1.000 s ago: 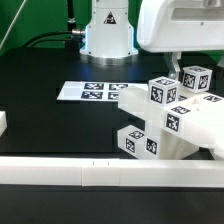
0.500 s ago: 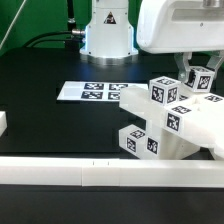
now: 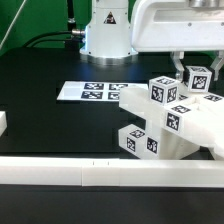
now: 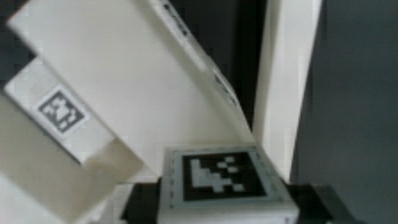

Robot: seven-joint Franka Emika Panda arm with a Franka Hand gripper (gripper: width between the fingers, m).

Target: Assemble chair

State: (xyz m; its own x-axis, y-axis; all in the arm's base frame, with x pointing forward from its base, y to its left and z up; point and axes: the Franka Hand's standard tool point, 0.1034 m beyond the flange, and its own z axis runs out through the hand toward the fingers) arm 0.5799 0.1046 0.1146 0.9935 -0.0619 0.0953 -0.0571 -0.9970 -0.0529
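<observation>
The partly built chair (image 3: 165,125) stands at the exterior view's right: glossy white chunky pieces with black-and-white tags. My gripper (image 3: 196,74) hangs over its far upper corner, shut on a small white tagged cube (image 3: 198,79) that sits at the top of the chair's right side; I cannot tell whether it touches. In the wrist view the cube (image 4: 217,172) sits between my dark fingers (image 4: 143,203), with slanted white chair pieces (image 4: 125,90) beyond it. The gripper (image 4: 217,205) is shut on the cube.
The marker board (image 3: 90,92) lies flat on the black table left of the chair. A long plain white rail (image 3: 90,172) runs along the front edge. A small white block (image 3: 3,122) sits at the far left. The robot base (image 3: 108,30) stands behind.
The gripper with the cube has shifted slightly, the cube tilting and then straightening; the arm body above has turned a little. The chair has not moved.
</observation>
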